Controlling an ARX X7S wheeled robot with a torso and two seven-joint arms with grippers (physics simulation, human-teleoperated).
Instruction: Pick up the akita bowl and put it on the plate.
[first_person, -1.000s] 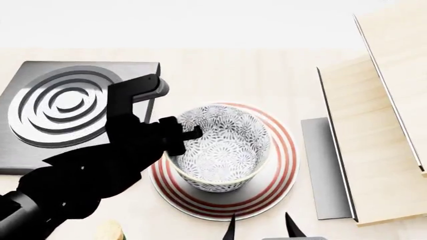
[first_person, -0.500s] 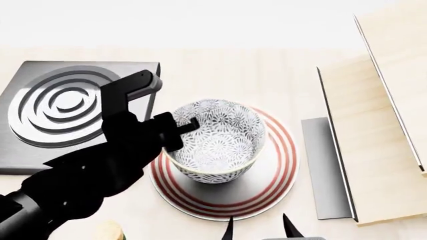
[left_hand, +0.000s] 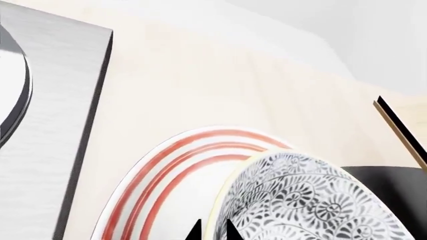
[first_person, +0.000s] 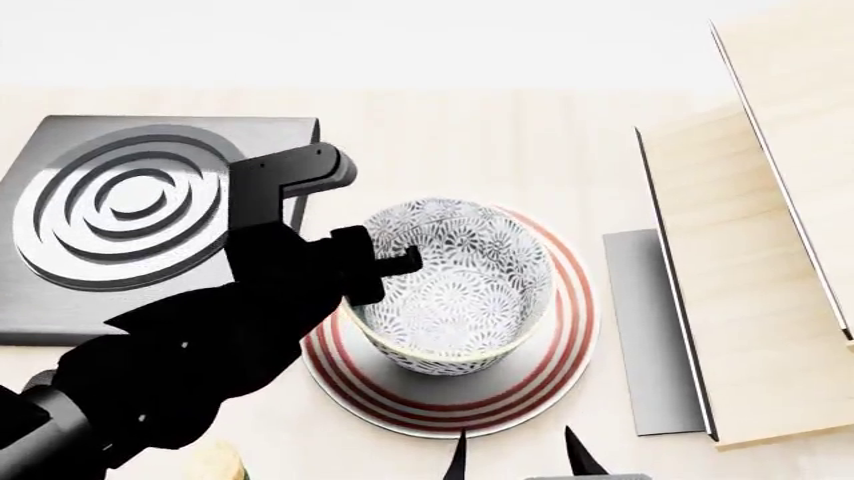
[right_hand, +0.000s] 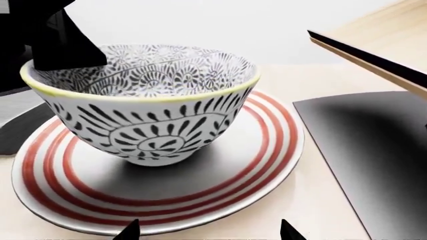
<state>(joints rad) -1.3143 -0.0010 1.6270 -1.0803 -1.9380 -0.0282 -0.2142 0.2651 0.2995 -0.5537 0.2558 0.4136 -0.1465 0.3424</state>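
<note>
we see our left hand (first_person: 378, 268) pinching the left rim of the akita bowl (first_person: 454, 295), one finger inside and one outside. the bowl sits a little tilted on the plate (first_person: 561, 340) on the bench (first_person: 441, 150), right of the burner (first_person: 120, 215). our right hand (first_person: 521, 455) hangs spread at the plate's near edge, holding nothing.

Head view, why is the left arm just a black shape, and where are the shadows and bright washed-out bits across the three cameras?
Head view: the left arm renders as an unlit black silhouette and the far edge washes out to white. Right wrist view: a soft dark shadow lies under the akita bowl on the plate, and the bowl is sharp. Left wrist view: the burner shows a brushed sheen, the background is pale.
</note>
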